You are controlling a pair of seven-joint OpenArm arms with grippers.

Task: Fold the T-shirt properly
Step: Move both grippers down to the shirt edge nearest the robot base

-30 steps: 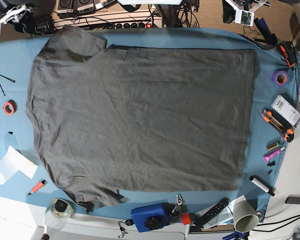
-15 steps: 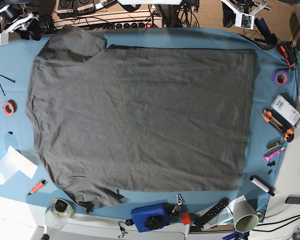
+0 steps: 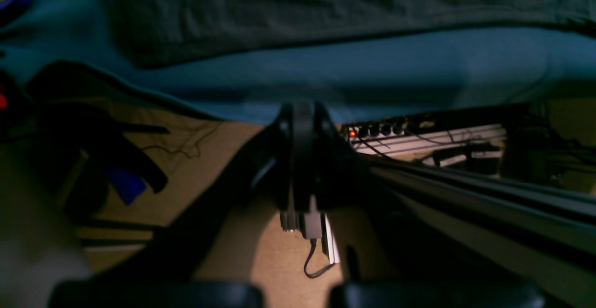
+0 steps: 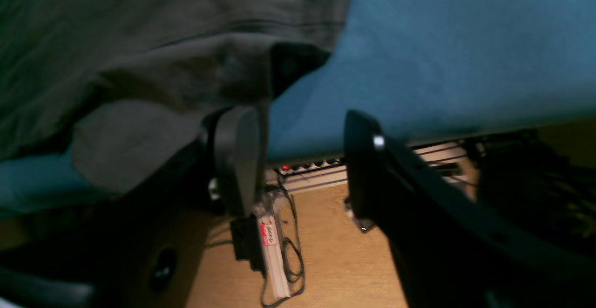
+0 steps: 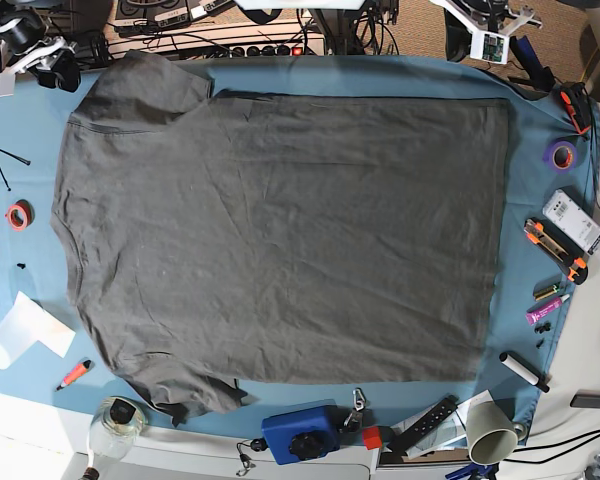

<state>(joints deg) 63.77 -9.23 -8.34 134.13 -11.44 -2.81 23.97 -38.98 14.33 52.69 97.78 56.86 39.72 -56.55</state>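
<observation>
T-shirt [image 5: 280, 240] lies flat and spread over most of the blue-clothed counter [image 5: 25, 150], collar end toward the base view's left, hem toward its right. One sleeve is folded in at the shirt's upper left corner, the other bunched at its lower left.

Right gripper [image 5: 35, 55] sits just beyond the shirt's upper left sleeve, over the counter's far edge; its fingers [image 4: 235, 159] stand wide apart, nothing between them, the sleeve close beside one.

Red tape roll [image 5: 18, 215] lies left of the shirt's collar side. Blue box [image 5: 300, 432] sits below the shirt's near edge.

Left gripper [image 5: 490, 30] hangs past the shirt's upper right corner, fingers [image 3: 302, 126] pressed together, empty. Purple tape roll [image 5: 562, 154] lies right of the hem.
</observation>
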